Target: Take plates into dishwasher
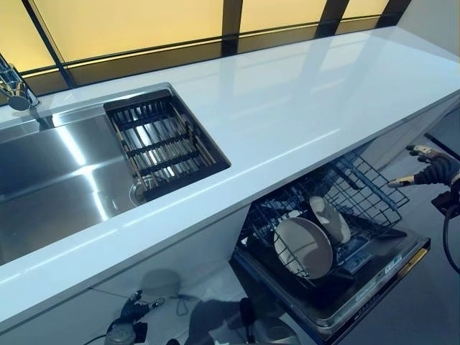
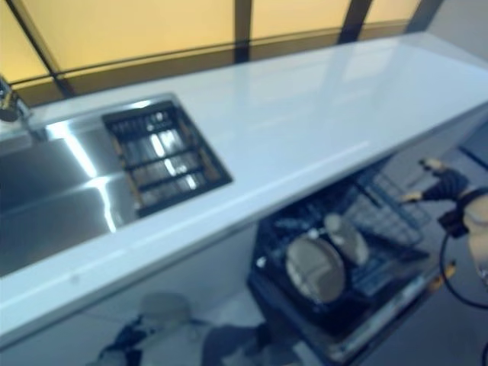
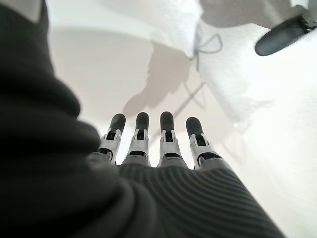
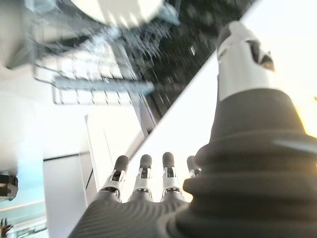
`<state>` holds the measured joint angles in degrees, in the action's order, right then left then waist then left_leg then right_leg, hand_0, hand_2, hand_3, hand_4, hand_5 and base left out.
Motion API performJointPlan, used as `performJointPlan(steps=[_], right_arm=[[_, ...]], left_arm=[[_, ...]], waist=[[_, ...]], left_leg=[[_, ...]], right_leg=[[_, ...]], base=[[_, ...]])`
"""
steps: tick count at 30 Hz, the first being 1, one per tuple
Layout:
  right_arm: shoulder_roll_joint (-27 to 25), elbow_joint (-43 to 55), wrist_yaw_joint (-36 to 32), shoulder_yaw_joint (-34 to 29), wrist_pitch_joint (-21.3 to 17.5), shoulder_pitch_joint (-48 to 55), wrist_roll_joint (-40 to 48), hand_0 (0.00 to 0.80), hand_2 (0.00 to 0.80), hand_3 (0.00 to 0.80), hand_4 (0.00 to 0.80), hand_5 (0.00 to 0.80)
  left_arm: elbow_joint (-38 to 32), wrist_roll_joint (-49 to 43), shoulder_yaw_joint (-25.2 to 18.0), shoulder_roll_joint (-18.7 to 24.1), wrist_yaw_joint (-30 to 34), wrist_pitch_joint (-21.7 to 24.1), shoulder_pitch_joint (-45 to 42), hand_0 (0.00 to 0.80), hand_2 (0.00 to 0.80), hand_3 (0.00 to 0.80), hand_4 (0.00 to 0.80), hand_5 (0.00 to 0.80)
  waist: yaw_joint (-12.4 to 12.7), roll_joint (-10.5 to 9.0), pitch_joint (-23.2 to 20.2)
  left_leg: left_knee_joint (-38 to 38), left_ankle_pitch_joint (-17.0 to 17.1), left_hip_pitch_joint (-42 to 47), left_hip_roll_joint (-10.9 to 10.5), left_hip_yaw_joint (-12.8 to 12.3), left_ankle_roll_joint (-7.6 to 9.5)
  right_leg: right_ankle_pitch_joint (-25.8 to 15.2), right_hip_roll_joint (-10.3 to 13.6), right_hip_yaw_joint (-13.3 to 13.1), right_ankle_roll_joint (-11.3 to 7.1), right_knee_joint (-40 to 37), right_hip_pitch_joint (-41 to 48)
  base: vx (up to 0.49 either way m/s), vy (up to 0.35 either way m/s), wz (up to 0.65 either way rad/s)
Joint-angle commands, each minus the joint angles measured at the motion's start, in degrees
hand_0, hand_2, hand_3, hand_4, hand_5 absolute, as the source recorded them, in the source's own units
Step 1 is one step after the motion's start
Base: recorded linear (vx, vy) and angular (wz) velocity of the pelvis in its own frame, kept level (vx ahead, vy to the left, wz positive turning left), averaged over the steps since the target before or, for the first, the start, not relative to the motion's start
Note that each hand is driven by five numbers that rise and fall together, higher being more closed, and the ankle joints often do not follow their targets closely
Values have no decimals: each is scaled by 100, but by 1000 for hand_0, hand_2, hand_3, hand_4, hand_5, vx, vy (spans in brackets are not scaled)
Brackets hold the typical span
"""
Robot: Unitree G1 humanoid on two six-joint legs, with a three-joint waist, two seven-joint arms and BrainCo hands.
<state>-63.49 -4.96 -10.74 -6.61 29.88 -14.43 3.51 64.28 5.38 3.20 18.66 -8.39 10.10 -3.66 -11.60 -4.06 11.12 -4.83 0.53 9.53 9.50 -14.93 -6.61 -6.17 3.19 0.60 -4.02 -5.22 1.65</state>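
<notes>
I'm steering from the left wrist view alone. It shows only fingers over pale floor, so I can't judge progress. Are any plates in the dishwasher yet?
Observer: Yes. A large plate and a smaller plate stand upright in the dishwasher's pulled-out rack, below the counter.
Operator: Is the right hand carrying another one?
Observer: No. The right hand hangs to the right of the rack, with its fingers straight and nothing in it.
Operator: Is anything waiting in the sink?
Observer: The sink holds only a dark wire basket. No plate shows there.
</notes>
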Motion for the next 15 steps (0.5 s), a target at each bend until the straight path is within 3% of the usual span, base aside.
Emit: performJointPlan(steps=[1, 3, 5, 7, 8, 10, 11, 13, 15], right_arm=[[-229, -526, 1142, -508, -405, -341, 261, 0, 0, 0, 0, 0], [-165, -725, 1752, -581, -390, -435, 298, 0, 0, 0, 0, 0], [-116, -754, 1979, -667, -311, -441, 164, 0, 0, 0, 0, 0], [-146, -911, 2079, -960, -469, -193, 91, 0, 0, 0, 0, 0], [-162, -944, 2029, -1146, -496, 27, 70, 0, 0, 0, 0, 0], [-192, -970, 2042, -1386, -615, 364, 158, 0, 0, 0, 0, 0], [-163, -970, 2093, -1710, -741, 848, 257, 0, 0, 0, 0, 0], [-88, -1004, 2110, -1980, -841, 1154, 370, 0, 0, 0, 0, 0], [-114, -1107, 2274, -1892, -867, 993, 417, 0, 0, 0, 0, 0]], left_arm=[[276, 216, -105, 131, -408, 308, -310, 0, 0, 0, 0, 0], [67, 332, -133, 73, -469, 408, -393, 0, 0, 0, 0, 0], [-80, 361, -184, 67, -433, 423, -298, 0, 0, 0, 0, 0], [-154, 359, -251, 9, -382, 486, -110, 0, 0, 0, 0, 0], [-167, 346, -243, 4, -375, 529, -29, 0, 0, 0, 0, 0], [-211, 327, -255, 25, -352, 484, 76, 0, 0, 0, 0, 0], [-366, 417, -230, 86, -343, 366, 239, 0, 0, 0, 0, 0], [-423, 642, -110, 192, -316, 237, 567, 0, 0, 0, 0, 0], [-411, 819, 19, 222, -313, 211, 782, 0, 0, 0, 0, 0]], waist=[[513, -98, -153], [671, -17, 45], [689, -14, 211], [428, -26, 170], [311, -15, 115], [167, -3, 51], [-56, 58, -27], [-319, 182, -48], [-378, 328, 70]], left_leg=[[143, -20, 71, 136, 418, -6], [78, 309, -420, 101, 367, -109], [260, 334, -687, 82, 236, -147], [750, 120, -454, 119, -159, -159], [1019, 86, -342, 170, -212, -187], [1336, 75, -181, 185, -192, -181], [1682, -15, 106, 170, -120, -177], [1854, -174, 463, 51, 108, -170], [1790, -465, 555, -125, 503, -87]], right_leg=[[568, -100, 325, -57, 615, 37], [471, -85, 445, -95, 386, 37], [416, -1, 546, -95, 290, -15], [280, 177, 825, 28, 260, -293], [262, 201, 906, 104, 282, -393], [244, 186, 936, 197, 330, -523], [228, 144, 931, 277, 436, -775], [126, 107, 836, 289, 610, -1317], [36, -5, 652, 232, 779, -1760]], base=[[-90, -89, 36], [-290, -68, 24], [-358, -4, 34], [-345, 94, 39], [-263, 72, 49], [-179, 21, 58], [-286, 35, 64], [-425, 88, 69], [-515, 192, 47]])
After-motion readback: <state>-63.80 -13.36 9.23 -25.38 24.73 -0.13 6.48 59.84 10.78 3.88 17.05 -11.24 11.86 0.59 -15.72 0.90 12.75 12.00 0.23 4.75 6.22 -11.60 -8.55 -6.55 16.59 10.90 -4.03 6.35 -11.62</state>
